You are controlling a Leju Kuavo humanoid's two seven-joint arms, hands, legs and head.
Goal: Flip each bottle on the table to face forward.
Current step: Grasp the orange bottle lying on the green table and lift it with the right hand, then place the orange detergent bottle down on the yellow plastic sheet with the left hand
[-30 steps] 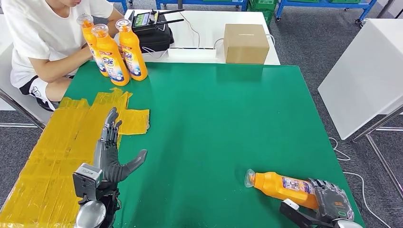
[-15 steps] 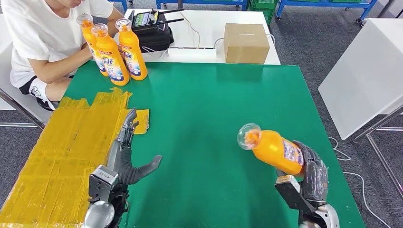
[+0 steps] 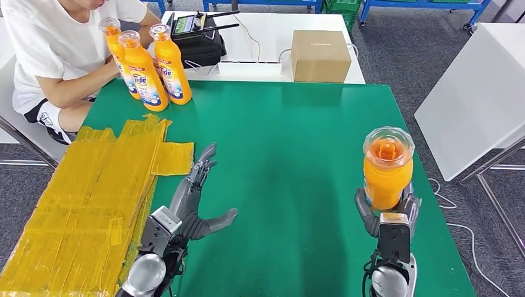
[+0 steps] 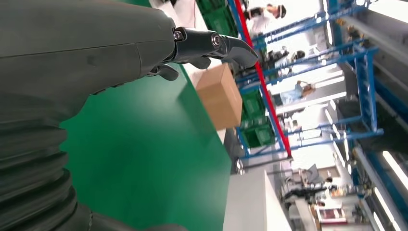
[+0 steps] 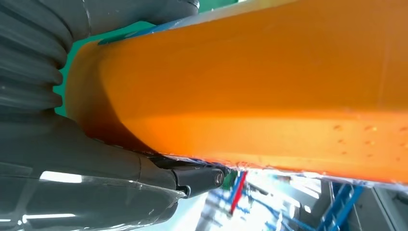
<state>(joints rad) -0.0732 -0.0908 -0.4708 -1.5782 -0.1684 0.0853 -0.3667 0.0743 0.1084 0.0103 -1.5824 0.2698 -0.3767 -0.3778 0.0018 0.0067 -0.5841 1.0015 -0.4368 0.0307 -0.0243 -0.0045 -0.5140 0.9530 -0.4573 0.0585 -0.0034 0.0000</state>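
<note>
- The orange bottle (image 3: 387, 167) stands upright in the air over the near right part of the green table (image 3: 297, 142), cap toward the camera above, gripped low on its body by the right hand (image 3: 389, 210).
- From the wrist camera the right hand's fingers (image 5: 144, 168) wrap tight against the bottle's smooth orange side; I cannot see a label from here, so I cannot tell which way its front faces.
- To do this step well, I'd say the bottle should be turned about its own axis until the label looks forward, kept plumb, and only then lowered flat onto its base.
- The grip sits low, so the top could sway; a slow descent seems wise.
- The left hand (image 3: 195, 198) is released, fingers spread and holding nothing, hovering over the table just right of the yellow taped patch (image 3: 93, 185).
- It looks ready to steady or take the bottle if needed.
- Room to move: the middle of the table is bare green between both hands, plenty for a set-down.
- The right edge of the table is close beside the bottle, so placing it leftward, away from that edge, looks safer.
- Three upright bottles (image 3: 148, 65) cluster at the far left corner, by a seated person (image 3: 56, 55).
- A cardboard box (image 3: 320, 55) sits on the white table beyond, well apart.
</note>
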